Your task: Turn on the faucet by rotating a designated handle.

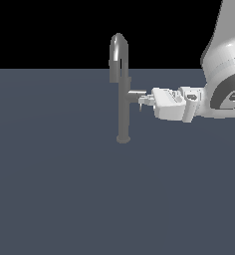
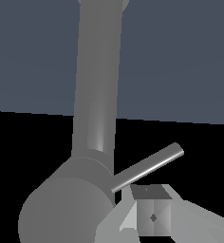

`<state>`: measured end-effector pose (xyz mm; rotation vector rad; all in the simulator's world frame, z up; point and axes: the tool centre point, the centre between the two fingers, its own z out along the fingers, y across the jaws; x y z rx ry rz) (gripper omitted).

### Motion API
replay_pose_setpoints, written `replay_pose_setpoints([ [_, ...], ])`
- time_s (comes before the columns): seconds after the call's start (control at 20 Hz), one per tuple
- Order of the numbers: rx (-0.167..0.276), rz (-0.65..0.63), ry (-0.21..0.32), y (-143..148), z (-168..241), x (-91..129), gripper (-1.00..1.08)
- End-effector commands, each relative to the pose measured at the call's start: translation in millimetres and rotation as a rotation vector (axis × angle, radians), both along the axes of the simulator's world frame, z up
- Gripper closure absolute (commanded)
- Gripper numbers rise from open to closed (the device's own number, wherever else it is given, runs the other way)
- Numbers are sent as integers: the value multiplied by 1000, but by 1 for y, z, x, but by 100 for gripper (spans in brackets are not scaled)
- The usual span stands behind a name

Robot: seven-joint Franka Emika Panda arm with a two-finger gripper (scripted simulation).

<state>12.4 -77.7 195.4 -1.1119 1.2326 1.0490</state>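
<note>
Obstacle: the faucet [image 1: 123, 99] column stands upright, alone on the floor [image 1: 55, 189].
At 3 o'clock: handle [image 1: 137, 93] stub, gripper [image 1: 142, 100] against it.
At 9 o'clock: open room.

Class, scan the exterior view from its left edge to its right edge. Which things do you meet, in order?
Faucet column with its gooseneck spout → handle stub sticking out sideways → gripper at the stub's tip → white arm running off the exterior view's right edge.
</note>
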Motion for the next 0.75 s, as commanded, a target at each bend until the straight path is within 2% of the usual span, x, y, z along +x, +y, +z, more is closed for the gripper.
replay_pose_setpoints([
  [0.0, 1, 0, -1, 0, 0, 0, 108],
  [0.7, -1, -12, 62, -3, -55, 18, 108],
])
